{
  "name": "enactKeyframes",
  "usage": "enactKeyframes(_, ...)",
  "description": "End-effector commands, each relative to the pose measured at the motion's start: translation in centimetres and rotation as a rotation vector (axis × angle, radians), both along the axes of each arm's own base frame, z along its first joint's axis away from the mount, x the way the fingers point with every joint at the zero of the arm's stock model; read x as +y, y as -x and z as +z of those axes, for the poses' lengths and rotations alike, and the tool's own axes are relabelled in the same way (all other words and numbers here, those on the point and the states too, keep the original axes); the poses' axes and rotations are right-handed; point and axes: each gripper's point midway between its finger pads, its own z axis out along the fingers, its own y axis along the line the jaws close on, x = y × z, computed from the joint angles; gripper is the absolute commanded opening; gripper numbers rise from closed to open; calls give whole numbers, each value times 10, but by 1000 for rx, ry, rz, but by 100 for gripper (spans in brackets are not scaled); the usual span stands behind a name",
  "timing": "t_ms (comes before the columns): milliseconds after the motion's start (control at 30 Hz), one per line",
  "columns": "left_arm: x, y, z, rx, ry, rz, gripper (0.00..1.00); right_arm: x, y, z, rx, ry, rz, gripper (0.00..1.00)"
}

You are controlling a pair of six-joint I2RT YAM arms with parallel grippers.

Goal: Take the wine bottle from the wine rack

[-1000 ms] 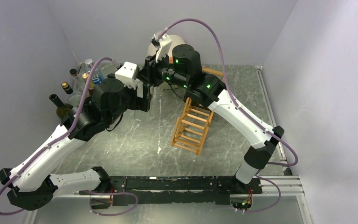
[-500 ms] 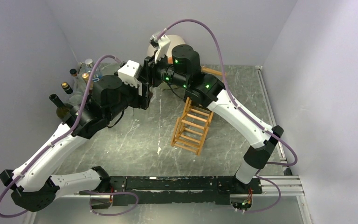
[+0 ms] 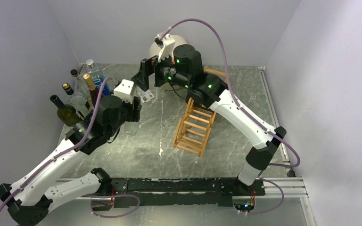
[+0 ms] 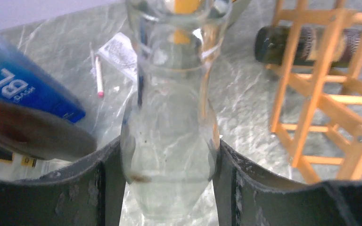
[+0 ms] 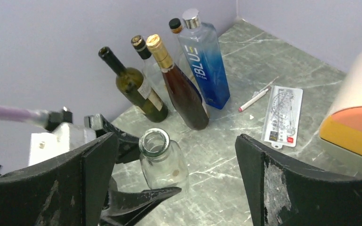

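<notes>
Far left corner: a cluster of standing bottles, including a tall blue square glass bottle (image 5: 205, 66). Next: your left gripper (image 4: 168, 147), fingers pressed to both sides of an upright, open-mouthed clear glass bottle (image 4: 169, 103). Close by: your right gripper (image 5: 176, 139), jaws spread wide, nothing between them. Right of centre: a light orange-tan wooden slatted wine rack (image 3: 194, 126) on the grey marbled table (image 3: 136, 150). A dark green wine bottle (image 4: 311, 44) lies on its side in that rack.

- Five upright bottles (image 5: 186, 101) grouped at the wall.
- One clear bottle (image 5: 162, 162).
- One dark wine bottle (image 4: 271, 44).
- One wine rack (image 4: 323, 70).
- One pen (image 5: 256, 99).
- One card (image 5: 283, 115).
</notes>
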Motion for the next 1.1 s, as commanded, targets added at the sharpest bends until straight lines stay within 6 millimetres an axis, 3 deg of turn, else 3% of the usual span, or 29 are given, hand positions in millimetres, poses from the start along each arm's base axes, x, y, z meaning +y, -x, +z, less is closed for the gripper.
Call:
enactKeyframes(0, 31, -9, 5, -88, 64, 189, 7, -38, -12, 33, 18, -69, -105, 100)
enactKeyframes(200, 95, -14, -20, -155, 106, 499, 7, -105, -22, 43, -11, -156, -183, 100)
enactKeyframes(367, 146, -19, -31, -225, 161, 746, 7, -135, -10, 47, -71, -162, -234, 100)
enactKeyframes(600, 201, -32, -70, -206, 211, 998, 7, -151, -2, 30, -78, -137, -266, 100)
enactKeyframes(767, 227, -42, -89, -206, 242, 1061, 7, -157, -1, 15, -61, -115, -284, 100)
enactKeyframes(900, 236, -51, -88, -224, 211, 1033, 7, -162, 0, 6, -51, -104, -299, 100)
enactKeyframes(1067, 240, -63, -102, -163, 132, 990, 7, -164, -1, -1, -42, -106, -307, 100)
